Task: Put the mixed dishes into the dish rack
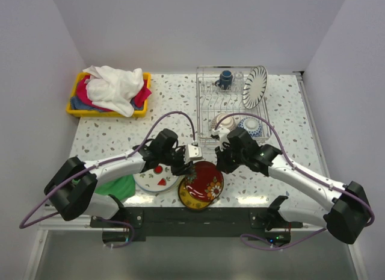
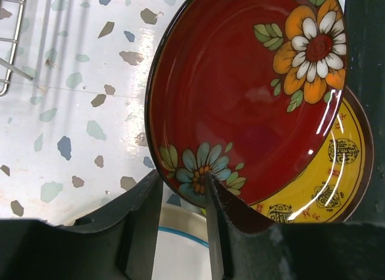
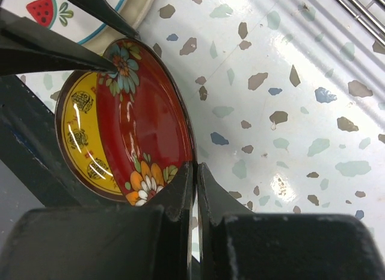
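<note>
The red floral plate [image 1: 207, 179] [image 2: 240, 99] [image 3: 150, 123] is tilted up off a yellow plate [image 1: 189, 199] [image 2: 337, 171] near the table's front edge. My left gripper [image 1: 187, 169] [image 2: 180, 196] is closing on its left rim, one finger on the blue flower and one under the edge. My right gripper [image 1: 220, 164] [image 3: 196, 171] is shut on the opposite rim by the orange flower. The dish rack [image 1: 204, 105] holds the striped plate [image 1: 255, 86] on edge, the dark blue mug [image 1: 225, 79], the clear glass [image 1: 239, 80] and two bowls [image 1: 225, 122] [image 1: 249, 126].
A white plate with watermelon prints [image 1: 157, 179] [image 3: 72, 9] lies just left of the red plate, under my left gripper. A green cloth [image 1: 117, 186] lies beside it. A yellow bin of cloths [image 1: 78, 93] stands at the back left. The table's front edge is right in front of the plates.
</note>
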Controlling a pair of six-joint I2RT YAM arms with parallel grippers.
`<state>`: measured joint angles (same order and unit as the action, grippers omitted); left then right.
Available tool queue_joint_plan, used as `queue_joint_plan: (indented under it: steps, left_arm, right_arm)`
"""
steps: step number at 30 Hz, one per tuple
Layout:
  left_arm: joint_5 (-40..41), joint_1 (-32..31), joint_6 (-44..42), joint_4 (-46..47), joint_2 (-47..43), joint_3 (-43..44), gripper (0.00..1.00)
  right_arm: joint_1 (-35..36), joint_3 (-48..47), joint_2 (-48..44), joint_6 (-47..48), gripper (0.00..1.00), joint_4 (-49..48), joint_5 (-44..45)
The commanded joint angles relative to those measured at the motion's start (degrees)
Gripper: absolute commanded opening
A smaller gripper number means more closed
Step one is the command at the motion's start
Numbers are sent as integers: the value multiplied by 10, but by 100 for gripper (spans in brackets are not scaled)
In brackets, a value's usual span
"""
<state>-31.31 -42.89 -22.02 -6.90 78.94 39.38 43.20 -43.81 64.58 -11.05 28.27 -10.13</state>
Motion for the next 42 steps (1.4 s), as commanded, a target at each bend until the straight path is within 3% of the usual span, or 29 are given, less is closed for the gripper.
queue_joint_plan:
  steps: [1, 6, 10, 13, 18, 19, 20, 24, 26, 30, 31, 33, 35, 36, 39, 42]
  left_arm:
    - [-32, 6, 4, 39, 18, 14, 35]
    - [-24, 11, 16, 48, 30, 21, 37]
    - [-75, 24, 15, 41, 44, 32, 14]
    - [-125, 32, 18, 29, 61, 48, 3]
    - [-152, 33, 10, 24, 61, 52, 0]
    - [-153, 33, 6, 15, 60, 54, 0]
    - [-154, 34, -2, 12, 57, 53, 0]
    - [-154, 37, -7, 4, 52, 58, 0]
    - [-154, 38, -1, 6, 50, 62, 0]
    - [-147, 38, 8, 10, 50, 67, 0]
    - [-143, 39, 9, 10, 51, 68, 0]
    - [-126, 39, 12, 9, 50, 67, 0]
    - [-92, 40, 32, 18, 47, 70, 8]
    - [-76, 40, 39, 18, 45, 75, 20]
    - [-45, 48, 56, -6, 17, 112, 32]
    - [0, 62, 70, -22, -40, 157, 39]
  right_arm:
    - [6, -15, -28, 23, 0, -27, -16]
    - [7, -7, -38, 29, 0, -32, -23]
    - [7, 1, -43, 29, 0, -42, -23]
    - [7, 14, -45, 29, 0, -52, -38]
    - [7, 33, -45, 24, 0, -60, -60]
    - [6, 38, -47, 23, 15, -64, -67]
    - [5, 42, -47, 17, 43, -69, -80]
    - [6, 56, -42, -4, 63, -95, -97]
    - [6, 61, -38, -13, 65, -102, -99]
    - [5, 60, -29, -13, 39, -102, -118]
    - [5, 57, -31, -12, 21, -98, -118]
    - [5, 52, -33, -10, 0, -84, -117]
    - [5, 39, -37, -7, 0, -61, -110]
    - [4, 32, -38, -4, 0, -48, -111]
    - [4, -28, -39, 34, 0, 15, -83]
    - [3, -153, -27, 86, 0, 76, -11]
